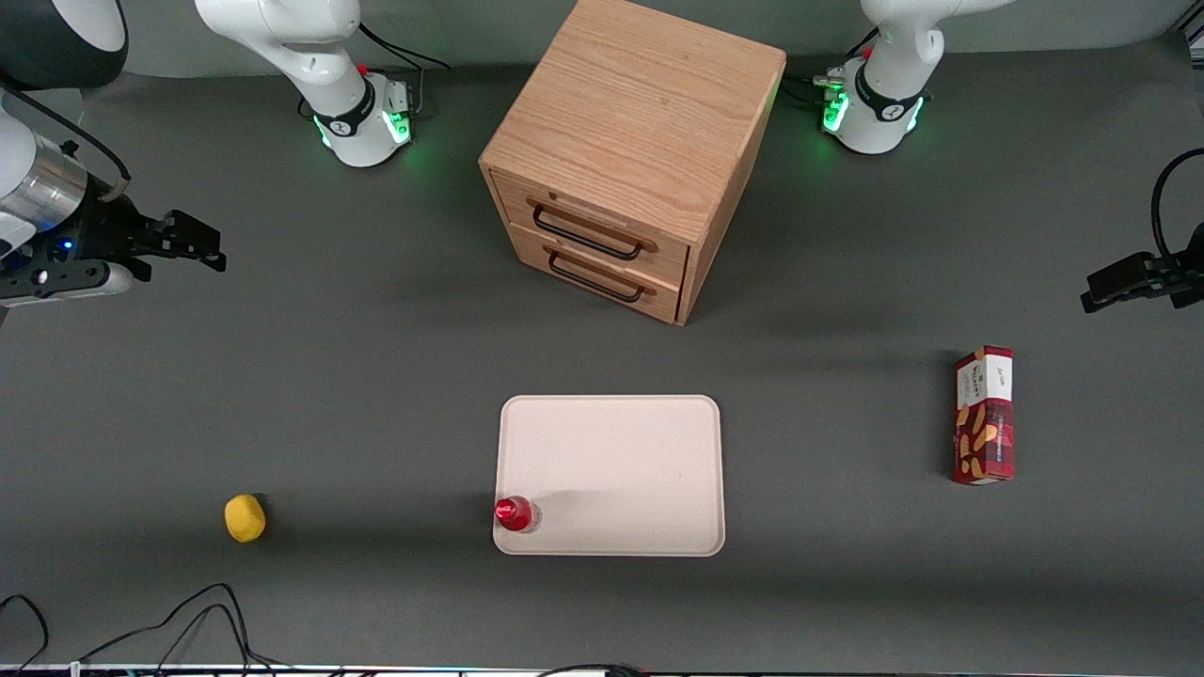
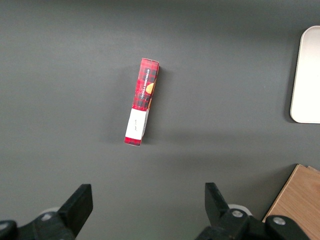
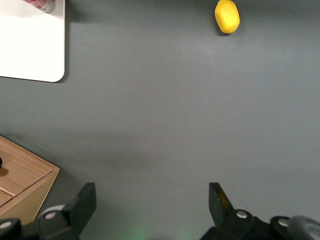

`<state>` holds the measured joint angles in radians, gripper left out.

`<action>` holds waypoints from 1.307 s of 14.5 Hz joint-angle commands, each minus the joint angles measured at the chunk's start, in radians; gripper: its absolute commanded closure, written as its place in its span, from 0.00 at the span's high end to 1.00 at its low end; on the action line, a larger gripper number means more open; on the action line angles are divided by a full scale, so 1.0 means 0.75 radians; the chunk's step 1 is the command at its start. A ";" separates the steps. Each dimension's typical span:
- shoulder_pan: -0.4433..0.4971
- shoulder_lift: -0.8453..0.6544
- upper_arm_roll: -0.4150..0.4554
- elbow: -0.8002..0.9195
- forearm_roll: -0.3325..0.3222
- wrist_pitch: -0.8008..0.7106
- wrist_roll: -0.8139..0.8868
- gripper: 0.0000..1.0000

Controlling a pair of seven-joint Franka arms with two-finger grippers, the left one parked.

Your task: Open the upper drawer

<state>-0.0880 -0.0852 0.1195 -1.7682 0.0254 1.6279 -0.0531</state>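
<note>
The upper drawer [image 1: 591, 228] sits shut, its front flush with the cabinet [image 1: 632, 141], a long black handle [image 1: 588, 235] across its face; just below it the lower drawer [image 1: 602, 273] is shut too, with a like handle. The cabinet stands on the grey table [image 1: 376, 376] between the two arm bases, turned at a slant so that the drawer fronts face toward the front camera and a little toward the working arm's end. In front of the drawers, nearer the camera and well apart from the cabinet, lies a pale tray [image 1: 621, 461] with a red-capped bottle [image 1: 514, 513] standing on its corner nearest the camera. A yellow lemon [image 1: 245, 518] lies on the table toward the working arm's end, about as near the camera as the bottle. A red snack box [image 1: 984, 415] lies toward the parked arm's end. The gripper [image 1: 212, 252] hangs above the table at the working arm's end, well apart from the cabinet and touching nothing; in the right wrist view its fingers [image 3: 82, 205] stand wide apart over bare table, holding nothing
</note>
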 commanded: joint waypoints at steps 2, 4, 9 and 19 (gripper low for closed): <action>-0.001 -0.023 0.008 -0.029 -0.020 0.024 0.030 1.00; -0.001 -0.023 0.008 -0.029 -0.020 0.024 0.030 1.00; -0.001 -0.023 0.017 -0.027 -0.020 0.022 0.024 1.00; 0.003 0.038 0.190 -0.013 -0.005 0.077 0.032 1.00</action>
<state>-0.0871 -0.0537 0.2408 -1.7704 0.0254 1.6691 -0.0508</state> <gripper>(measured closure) 0.000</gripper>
